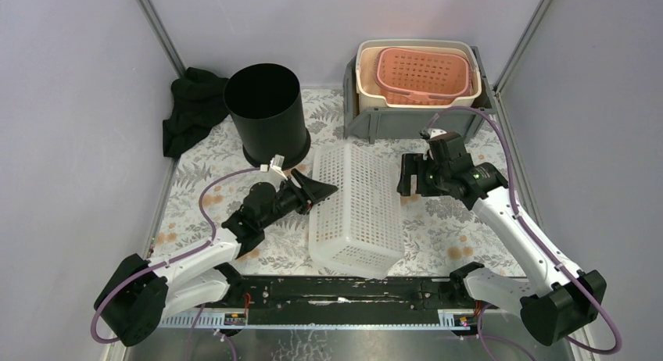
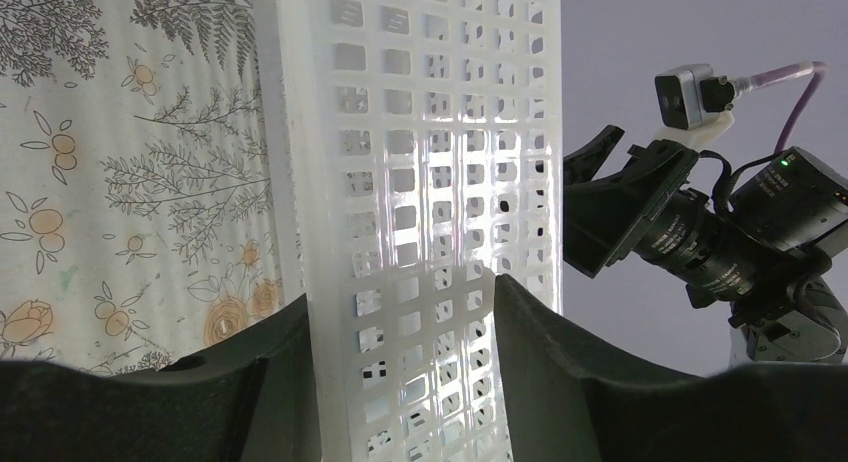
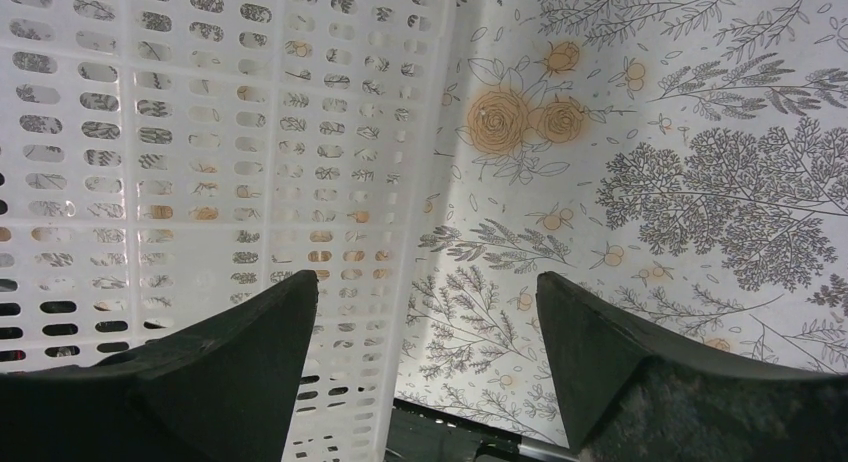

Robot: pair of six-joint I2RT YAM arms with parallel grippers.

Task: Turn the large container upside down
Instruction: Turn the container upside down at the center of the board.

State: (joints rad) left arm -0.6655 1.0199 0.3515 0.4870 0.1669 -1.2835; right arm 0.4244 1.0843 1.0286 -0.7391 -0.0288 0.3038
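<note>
The large container is a white perforated basket [image 1: 358,205] tipped up on its side in the middle of the floral mat. My left gripper [image 1: 320,187] is at its left side. In the left wrist view both fingers press against the basket's side [image 2: 420,162], which fills the gap of the left gripper [image 2: 400,287]. My right gripper [image 1: 405,177] hovers at the basket's far right edge, open wide. In the right wrist view the right gripper [image 3: 427,277] has one finger over the basket [image 3: 200,132] and the other over the bare mat, touching nothing.
A tall black bin [image 1: 266,115] stands behind the left gripper, with a black cloth [image 1: 191,111] beside it. At the back right a grey crate [image 1: 391,125] holds a beige tub [image 1: 367,72] and a pink basket [image 1: 426,76]. Walls close in on both sides.
</note>
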